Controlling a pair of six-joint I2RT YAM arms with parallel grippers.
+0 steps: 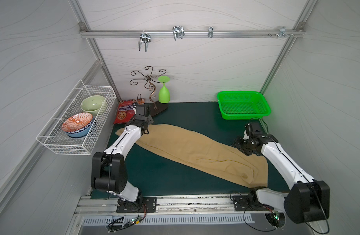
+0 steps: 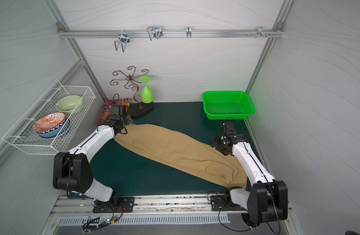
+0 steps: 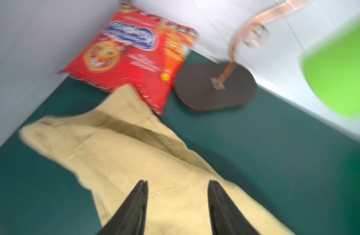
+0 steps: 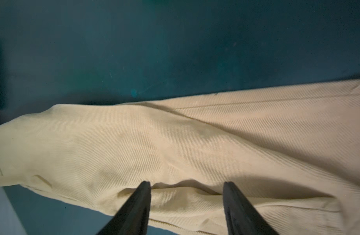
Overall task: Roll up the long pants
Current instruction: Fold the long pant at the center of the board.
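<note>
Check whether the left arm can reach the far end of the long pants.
Probably yes. The left end effector hangs right over the long pants near that end, jaws apart, with nothing between them and the cloth. The red snack bag lies just beyond the cloth's tip, not in the way.

Pale grey wall panels (image 1: 195,67), aluminium rail (image 1: 195,34) with hooks (image 1: 178,32), dark green mat (image 1: 191,116).

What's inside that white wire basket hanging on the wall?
The wire basket holds three bowls: a pale green bowl at the far end, and an orange patterned bowl nested in a blue bowl. The blue bowl's inside is covered and cannot be seen.
</note>
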